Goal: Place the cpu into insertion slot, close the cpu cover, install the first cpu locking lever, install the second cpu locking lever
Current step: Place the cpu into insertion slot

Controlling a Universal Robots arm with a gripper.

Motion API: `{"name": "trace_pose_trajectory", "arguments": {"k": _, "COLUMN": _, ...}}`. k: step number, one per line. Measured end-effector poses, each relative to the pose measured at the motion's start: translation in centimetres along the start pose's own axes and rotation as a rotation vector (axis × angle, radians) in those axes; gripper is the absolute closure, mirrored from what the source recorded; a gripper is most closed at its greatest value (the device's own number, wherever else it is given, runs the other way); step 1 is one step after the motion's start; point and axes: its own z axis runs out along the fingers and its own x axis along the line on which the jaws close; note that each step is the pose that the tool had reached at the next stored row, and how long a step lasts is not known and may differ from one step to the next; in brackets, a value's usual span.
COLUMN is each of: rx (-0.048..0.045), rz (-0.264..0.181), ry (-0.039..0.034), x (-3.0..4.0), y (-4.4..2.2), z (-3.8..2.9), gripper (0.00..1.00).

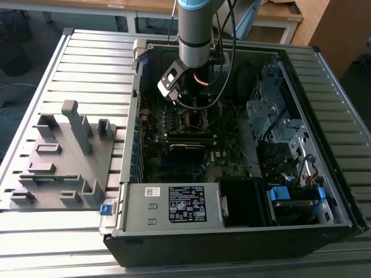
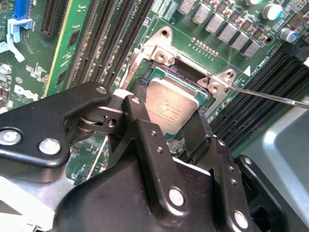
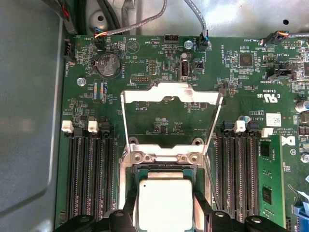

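The cpu point(image 2: 171, 104) has a dull silver top and lies within the insertion slot point(image 2: 163, 54), whose silvery rim stands out from the green board. My gripper point(image 2: 170, 107) straddles it, with a black finger point(image 2: 140, 99) pressed against each opposite edge. In the first wrist view the cpu point(image 3: 164, 203) sits between the same fingers point(image 3: 129, 210), just below the slot's hinge rim point(image 3: 161, 157). The cpu cover point(image 3: 171, 93) is swung open and lies back off the socket. A thin locking lever point(image 2: 270, 95) juts out beside the socket, unlatched. In the exterior view my arm point(image 1: 197, 40) reaches down into the computer case.
Long black memory slots point(image 3: 89, 174) flank the socket on both sides. Cables point(image 3: 193, 19) run along the case wall. A grey fixture plate point(image 1: 64, 156) lies at the exterior view's left. The power supply point(image 1: 174, 205) and drive cage point(image 1: 272, 116) crowd the case.
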Motion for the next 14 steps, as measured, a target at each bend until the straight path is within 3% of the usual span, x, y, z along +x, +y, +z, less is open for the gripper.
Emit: {"name": "trace_pose_trajectory", "arguments": {"k": 14, "rx": 0.0003, "rz": -0.001, "ry": 0.0012, "x": -0.01, "y": 0.0, "z": -0.12, "gripper": 0.46}}
